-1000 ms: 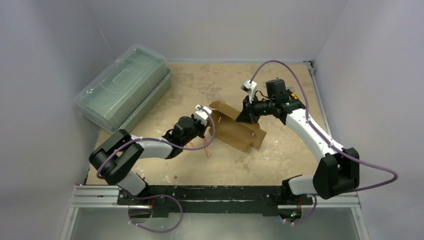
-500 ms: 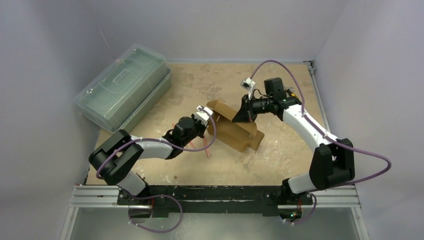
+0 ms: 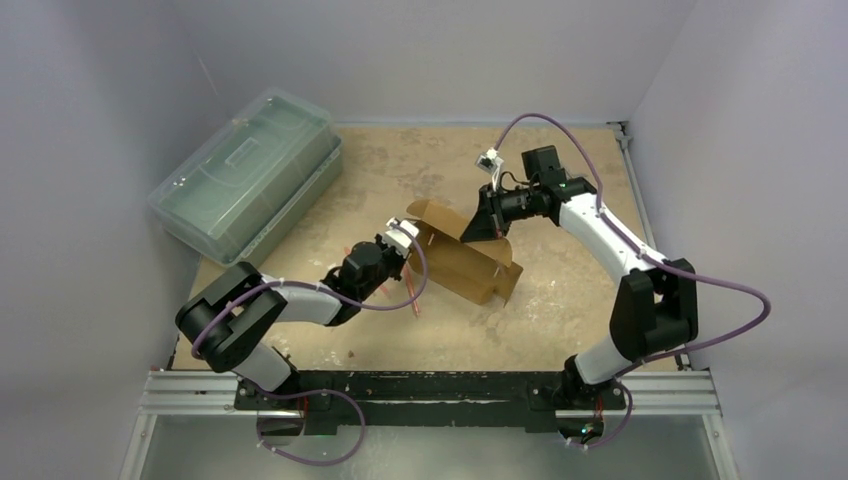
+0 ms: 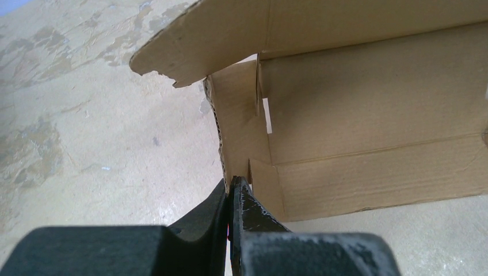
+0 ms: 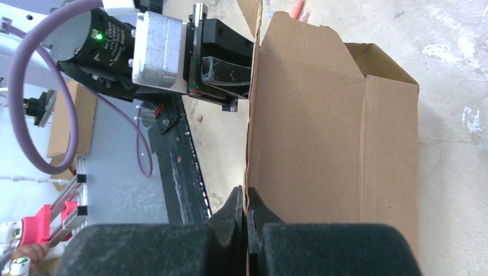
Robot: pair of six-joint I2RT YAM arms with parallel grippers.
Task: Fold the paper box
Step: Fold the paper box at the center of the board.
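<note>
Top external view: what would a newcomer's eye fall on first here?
First, the half-formed brown paper box in the middle of the view, pinched from both sides. The left gripper is shut on the edge of an end flap, and the right gripper is shut on the edge of a side panel. Next comes the large translucent green case, lying at the far left.

A robotics lab test cell is shown. A scuffed tan tabletop (image 3: 560,310) is enclosed by plain pale walls (image 3: 440,50). A left arm (image 3: 290,295) and a right arm (image 3: 610,235) are bolted to an aluminium rail (image 3: 190,392) at the near edge, and purple cables (image 5: 15,109) are looped along them. A translucent green plastic case (image 3: 245,170) is kept at the back left.
</note>
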